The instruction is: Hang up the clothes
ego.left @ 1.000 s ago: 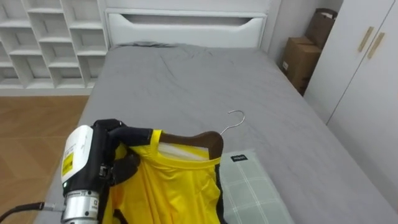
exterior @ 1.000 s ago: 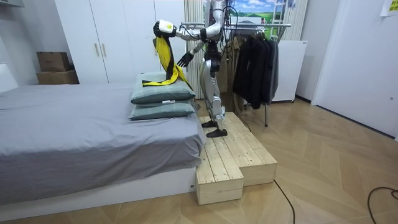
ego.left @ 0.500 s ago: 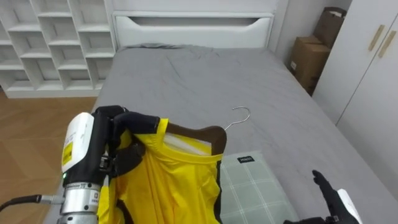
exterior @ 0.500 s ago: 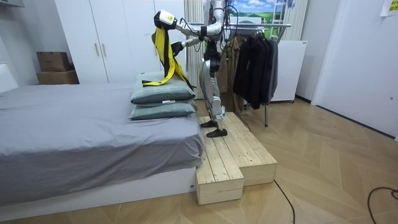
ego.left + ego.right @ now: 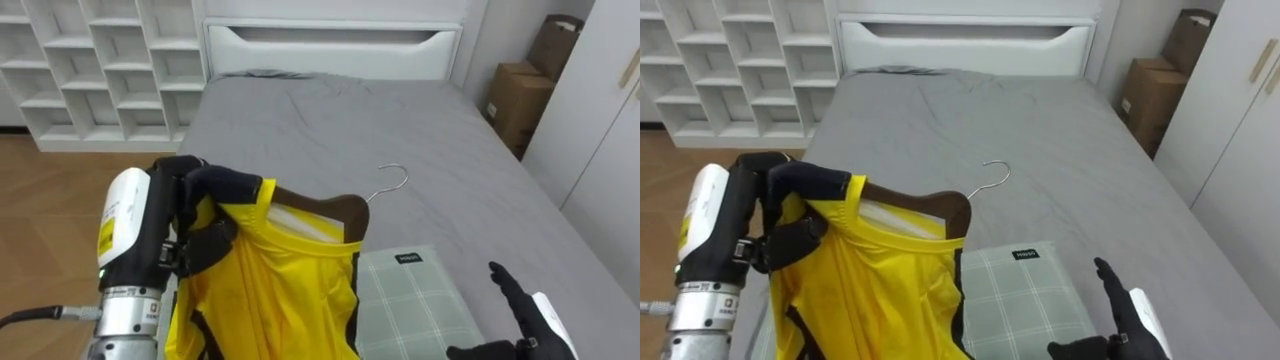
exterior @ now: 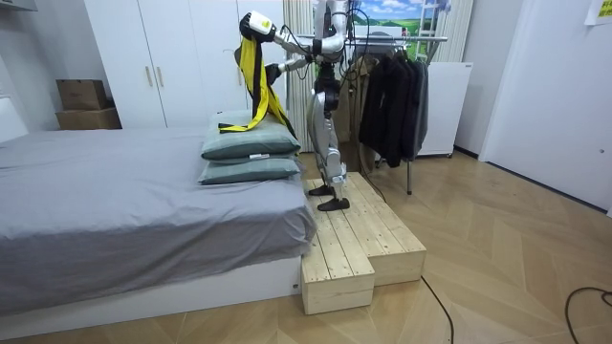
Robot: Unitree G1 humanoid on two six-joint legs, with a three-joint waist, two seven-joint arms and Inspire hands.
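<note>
The grey bed (image 5: pixel 330 150) lies ahead of the robot, which stands on the wooden platform (image 6: pixel 363 239) at the pillow end. The clothes rack (image 6: pixel 402 40), with its dark coats, is behind the robot's back in the room view. The stacked pillows (image 6: pixel 249 148) sit where they were a second ago. What has changed is above them: the yellow garment (image 5: pixel 270 290) has been lifted higher, so most of it hangs free in the air, though its lower end seems to reach down to the top pillow. It is threaded on a brown wooden hanger (image 5: pixel 320 205). The left robot hand (image 5: pixel 205 190) is clamped round the hanger's shoulder end through the yellow cloth, dark fingers curled over the top and under. The other change is the right robot hand (image 5: pixel 515 305). A second ago it hung low beside the cloth in the room view; now it has come up into the lower right of the eye views. Its fingers are straight and spread with the thumb out, and it holds nothing, well apart from the garment with the checked pillow (image 5: pixel 410 300) between them. It looks ready to steady the far shoulder or take the hook (image 5: pixel 392 178), which points away over the bed. As I judge it, the pick-up is done and the hanging is not — the robot must turn to the rack before the hook can go over the rail.
</note>
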